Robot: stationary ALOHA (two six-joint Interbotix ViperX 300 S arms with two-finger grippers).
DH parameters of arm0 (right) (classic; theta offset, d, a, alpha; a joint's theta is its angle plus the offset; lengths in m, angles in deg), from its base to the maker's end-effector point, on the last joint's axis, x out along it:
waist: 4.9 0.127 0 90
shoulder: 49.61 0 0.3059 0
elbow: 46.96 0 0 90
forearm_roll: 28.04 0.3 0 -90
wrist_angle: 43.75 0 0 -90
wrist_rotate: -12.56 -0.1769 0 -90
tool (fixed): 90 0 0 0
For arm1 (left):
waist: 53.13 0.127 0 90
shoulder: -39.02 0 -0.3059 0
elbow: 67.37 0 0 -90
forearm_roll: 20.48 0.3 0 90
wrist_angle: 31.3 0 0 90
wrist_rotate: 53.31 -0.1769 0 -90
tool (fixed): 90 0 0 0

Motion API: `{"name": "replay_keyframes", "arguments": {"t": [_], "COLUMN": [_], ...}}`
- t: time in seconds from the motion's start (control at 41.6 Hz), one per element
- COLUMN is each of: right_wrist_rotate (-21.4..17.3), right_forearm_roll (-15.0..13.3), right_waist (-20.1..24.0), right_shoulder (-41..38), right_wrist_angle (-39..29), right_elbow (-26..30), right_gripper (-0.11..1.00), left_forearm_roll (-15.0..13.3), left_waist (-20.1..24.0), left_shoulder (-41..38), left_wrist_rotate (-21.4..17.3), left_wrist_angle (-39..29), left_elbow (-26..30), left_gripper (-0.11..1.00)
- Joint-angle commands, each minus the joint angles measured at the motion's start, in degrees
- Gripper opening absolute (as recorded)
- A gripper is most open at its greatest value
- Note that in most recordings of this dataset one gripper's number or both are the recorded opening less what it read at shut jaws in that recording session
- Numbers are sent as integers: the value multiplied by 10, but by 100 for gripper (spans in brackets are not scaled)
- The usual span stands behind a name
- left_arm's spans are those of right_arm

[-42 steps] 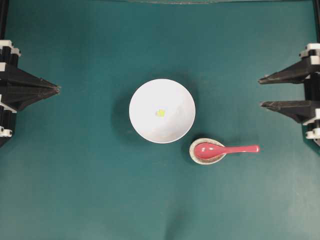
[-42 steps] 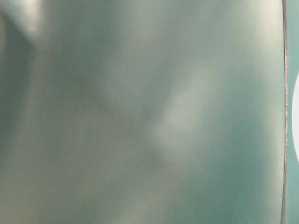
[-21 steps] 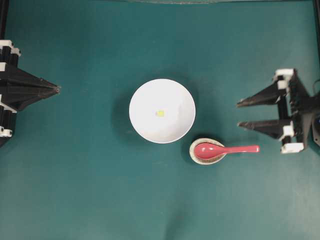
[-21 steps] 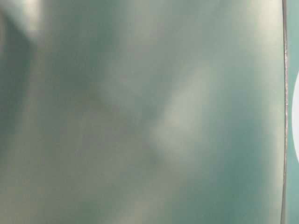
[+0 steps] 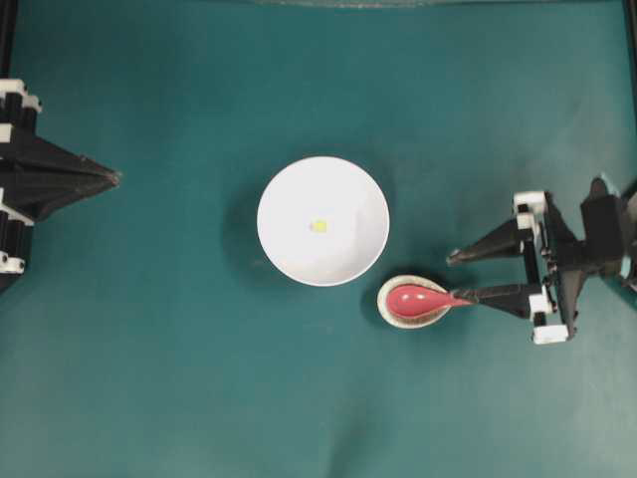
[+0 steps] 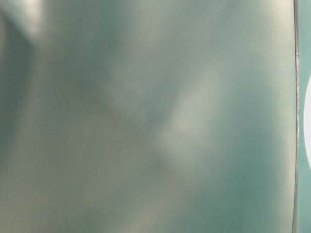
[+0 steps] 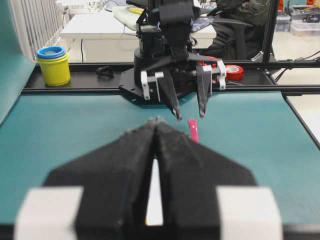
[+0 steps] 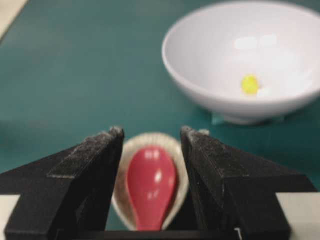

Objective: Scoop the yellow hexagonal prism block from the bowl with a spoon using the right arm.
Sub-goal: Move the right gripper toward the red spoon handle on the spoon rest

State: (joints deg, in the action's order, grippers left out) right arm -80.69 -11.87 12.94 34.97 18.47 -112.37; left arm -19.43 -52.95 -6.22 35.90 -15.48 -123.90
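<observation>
The white bowl [image 5: 289,199] stands mid-table with the tiny yellow hexagonal prism block [image 5: 318,226] lying in it; the right wrist view shows the bowl [image 8: 185,75] and block [image 8: 249,84] ahead to the right. The red-pink spoon [image 5: 413,300] rests with its scoop in a small speckled dish. My right gripper [image 5: 459,277] is open over the spoon's handle, with one finger covering most of it from above. The scoop [image 8: 150,182] shows between the spread fingers. From the left wrist the handle [image 7: 193,131] lies just below the right fingertips. My left gripper [image 5: 114,178] is shut and empty at the left edge.
The speckled beige dish [image 5: 385,311] sits just right of and nearer than the bowl, almost touching it. Beyond the table's far rail stand stacked yellow cups [image 7: 52,65] and a red tape roll [image 7: 232,71]. The table-level view is a green blur.
My right arm has come in from the right edge towards the spoon, still open, and its lower finger now lies over the handle. The left arm, bowl and spoon have not moved.
</observation>
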Motion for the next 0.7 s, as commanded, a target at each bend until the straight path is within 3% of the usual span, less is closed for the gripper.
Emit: {"name": "replay_keyframes", "arguments": {"t": [0.0,0.168,0.336,0.673], "right_wrist_rotate": [-1,-4,-8,-34], "right_forearm_roll": [29,91,125,131], "right_waist": [25,71,104,120], "right_shoulder": [-26,-72,-94,-127], "right_wrist_angle": [34,58,65,62], "right_elbow": [2,1,2,0], "right_gripper": [56,56,56,56], "left_forearm_roll": [1,1,2,2], "left_waist": [0,0,0,1], "left_shoulder": [-4,-4,-5,-6], "left_wrist_rotate": [0,0,0,1], "left_wrist_angle": [2,2,0,-3], "left_elbow": [14,13,13,13], "left_gripper": [0,0,0,0]}}
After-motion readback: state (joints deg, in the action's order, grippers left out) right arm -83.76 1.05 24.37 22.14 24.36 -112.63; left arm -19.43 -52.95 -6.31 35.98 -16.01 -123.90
